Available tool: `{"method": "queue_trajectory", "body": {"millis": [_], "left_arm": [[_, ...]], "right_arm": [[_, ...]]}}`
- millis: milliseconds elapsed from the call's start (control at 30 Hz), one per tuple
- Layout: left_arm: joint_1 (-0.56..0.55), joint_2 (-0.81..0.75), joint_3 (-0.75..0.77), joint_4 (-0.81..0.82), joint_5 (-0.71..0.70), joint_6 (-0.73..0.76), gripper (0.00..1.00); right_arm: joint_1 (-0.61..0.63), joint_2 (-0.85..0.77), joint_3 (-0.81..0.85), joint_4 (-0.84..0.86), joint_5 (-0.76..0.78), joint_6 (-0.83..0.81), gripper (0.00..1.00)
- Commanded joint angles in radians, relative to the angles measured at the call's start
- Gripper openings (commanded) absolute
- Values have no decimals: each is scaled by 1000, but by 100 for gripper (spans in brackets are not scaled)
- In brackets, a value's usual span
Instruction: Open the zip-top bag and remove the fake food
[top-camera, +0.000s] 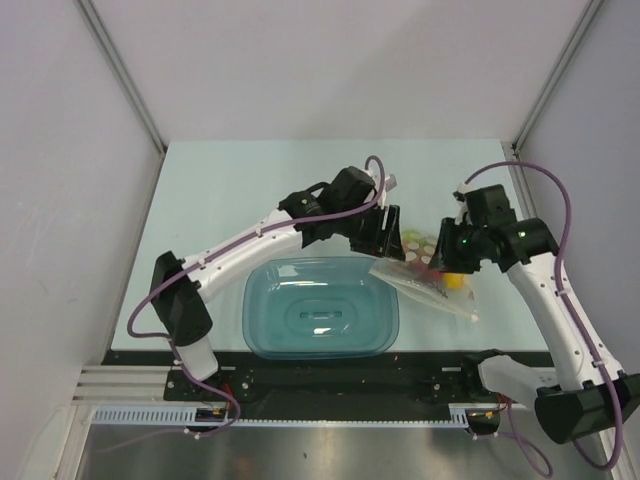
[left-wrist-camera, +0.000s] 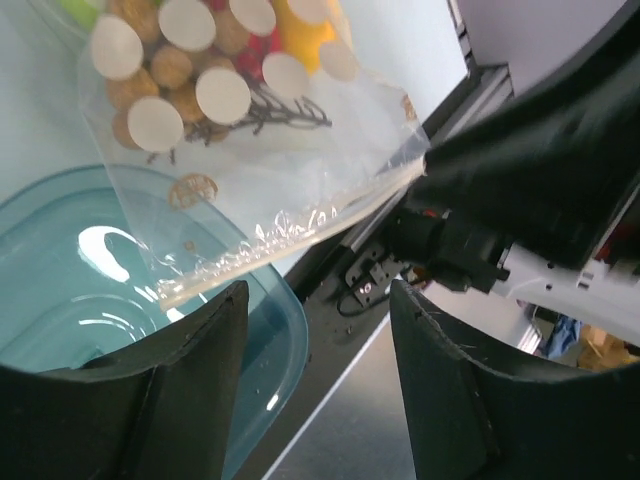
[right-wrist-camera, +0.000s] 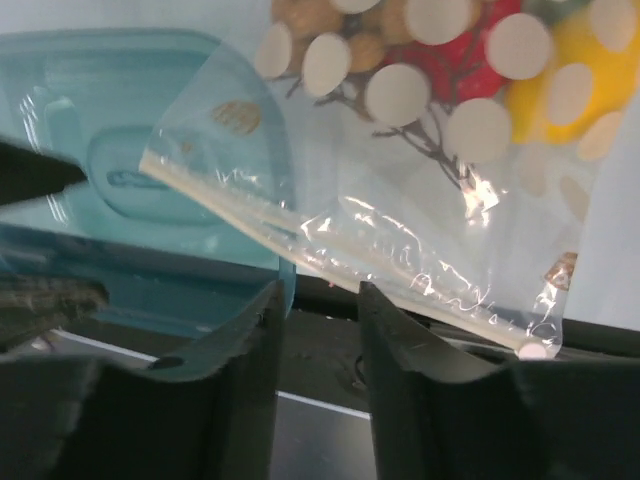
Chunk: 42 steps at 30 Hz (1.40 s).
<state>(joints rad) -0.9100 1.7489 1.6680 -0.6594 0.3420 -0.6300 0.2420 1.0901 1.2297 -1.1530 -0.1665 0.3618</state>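
Observation:
The zip-top bag (top-camera: 432, 292) is clear with white dots and lies on the table right of the teal tub (top-camera: 320, 305), one corner over the tub's rim. The fake food inside shows as orange-brown balls (left-wrist-camera: 160, 70), a red piece (right-wrist-camera: 470, 60) and a yellow piece (right-wrist-camera: 570, 85). The bag's zip strip (left-wrist-camera: 290, 235) is shut and runs just beyond both sets of fingertips; it also shows in the right wrist view (right-wrist-camera: 340, 255). My left gripper (top-camera: 388, 243) (left-wrist-camera: 318, 300) is open and empty at the bag's left. My right gripper (top-camera: 446, 262) (right-wrist-camera: 318, 298) is open and empty over its right part.
The teal tub's rim (left-wrist-camera: 285, 320) (right-wrist-camera: 285, 250) lies right beside both grippers' fingers. The black rail (top-camera: 330, 375) along the near table edge is just past the tub. White walls close in the table on three sides.

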Motion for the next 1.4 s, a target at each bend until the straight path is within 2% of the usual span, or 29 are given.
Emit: {"method": "queue_trajectory", "body": {"millis": [0, 100, 267, 333, 500, 733, 867, 1133, 1367], "left_arm": [[43, -83, 13, 41, -89, -28, 64], [85, -156, -66, 98, -109, -57, 64], [151, -279, -172, 139, -164, -85, 67], [180, -319, -209, 159, -184, -89, 69], [227, -400, -289, 192, -170, -102, 70], [261, -451, -356, 208, -159, -106, 71], [270, -465, -370, 211, -155, -108, 70], [272, -454, -372, 244, -126, -129, 70], [272, -430, -350, 251, -112, -142, 70]], "right_arm": [[166, -21, 26, -30, 165, -37, 53], [304, 27, 37, -71, 326, -32, 69], [462, 120, 59, -105, 450, -23, 83], [490, 164, 95, -141, 487, -11, 87], [595, 299, 123, -181, 547, 32, 90], [605, 430, 140, -238, 688, 115, 89], [588, 421, 154, -243, 720, 134, 86], [559, 395, 166, -243, 674, 105, 83], [560, 369, 171, -284, 651, 101, 84]]}}
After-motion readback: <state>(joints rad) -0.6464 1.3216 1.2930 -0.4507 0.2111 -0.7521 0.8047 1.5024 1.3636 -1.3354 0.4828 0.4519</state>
